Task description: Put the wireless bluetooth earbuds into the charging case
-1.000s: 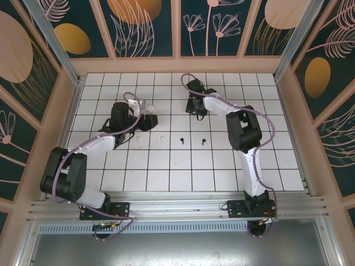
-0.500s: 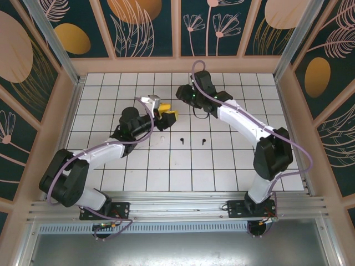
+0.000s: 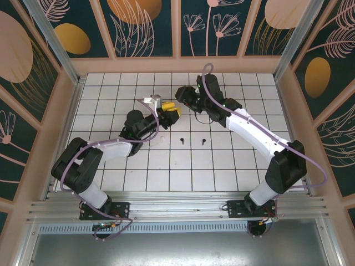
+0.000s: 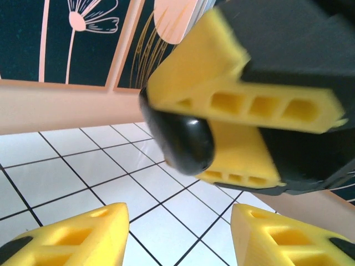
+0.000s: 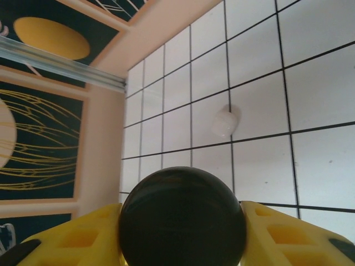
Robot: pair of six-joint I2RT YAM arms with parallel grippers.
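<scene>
From above, my left fingers (image 3: 172,110) and right fingers (image 3: 183,96) nearly meet. A black earbud (image 3: 181,141) and a second one (image 3: 203,141) lie on the tabletop (image 3: 233,166), well apart from both, toward my bases.

Left wrist: my left fingers (image 4: 83,235) stand apart, empty. Just beyond them my right fingers (image 4: 244,102) clamp a black case (image 4: 183,138).

Right wrist: the case (image 5: 183,216) sits squeezed between my right fingers (image 5: 277,238). A white oval thing (image 5: 224,123) lies on the tiles beyond.

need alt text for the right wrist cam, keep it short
A rounded black case sits at bottom centre, clamped between the right gripper's yellow fingers. Beyond it, a small white oval object lies on the white tiled floor, touching a grid line. A dark wall panel with gold shapes stands at left.
</scene>
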